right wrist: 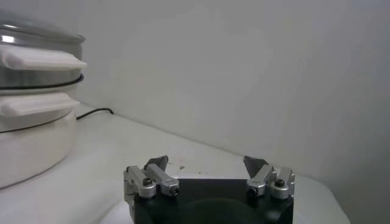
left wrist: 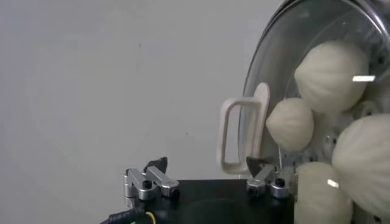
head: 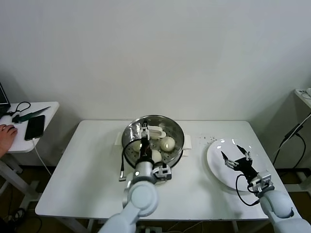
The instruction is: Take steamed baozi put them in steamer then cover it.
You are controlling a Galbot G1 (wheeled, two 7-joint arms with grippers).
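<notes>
Left gripper hangs over the steamer, fingers spread wide and holding nothing, beside the white handle of the cover. Under the glass lie four steamed baozi. Right gripper is open and empty above the white plate. No writing is readable anywhere.

A white plate lies on the white table; a black phone rests on a side table.

The white table carries the steamer and a white plate.
</notes>
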